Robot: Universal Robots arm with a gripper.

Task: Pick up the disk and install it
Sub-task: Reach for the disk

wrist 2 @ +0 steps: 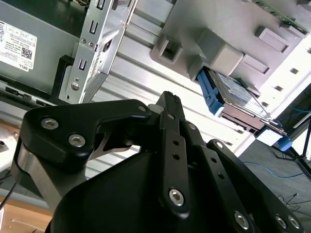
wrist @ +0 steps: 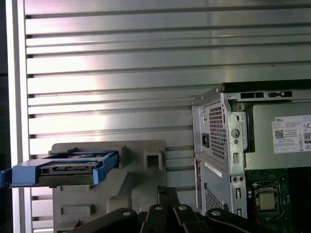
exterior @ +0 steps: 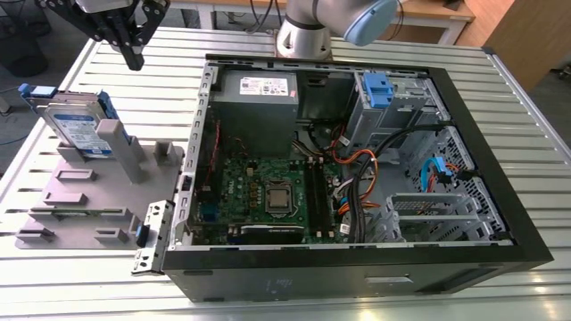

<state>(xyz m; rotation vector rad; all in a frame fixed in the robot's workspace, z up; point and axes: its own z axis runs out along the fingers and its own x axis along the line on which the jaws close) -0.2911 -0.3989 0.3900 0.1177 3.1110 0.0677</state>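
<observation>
Your gripper (exterior: pixel 134 59) hangs over the slatted metal table (exterior: pixel 535 134), towards the exterior view's left of the open computer case (exterior: pixel 357 267). Its fingers are brought together and nothing sits between them; both wrist views show the same (wrist 2: pixel 167 104) (wrist: pixel 167 194). It touches nothing.

The disk (exterior: pixel 76 127) has not been picked up. You will find it outside the case, standing tilted in the grey holder fixture (exterior: pixel 80 200), its labelled face towards the exterior camera and leaning against one of the fixture's upright posts. Blue rails run along its sides. The gripper sits above and beyond it, clearly apart. In the first wrist view the disk (wrist: pixel 68 167) appears edge-on, with its connector edge showing between the blue rails, resting on the fixture (wrist: pixel 141 160). In the second wrist view the disk (wrist 2: pixel 238 94) lies against the fixture (wrist 2: pixel 218 29) past the fingertips.

The case lies on its side with its panel off. Inside it, note the grey power supply (exterior: pixel 259 100) at the far wall, the green motherboard (exterior: pixel 259 187) in the middle, and a blue latch (exterior: pixel 378 90) on a metal cage towards the exterior view's right. A grey metal drive cage (exterior: pixel 428 214) sits at the near corner on that same side.
</observation>
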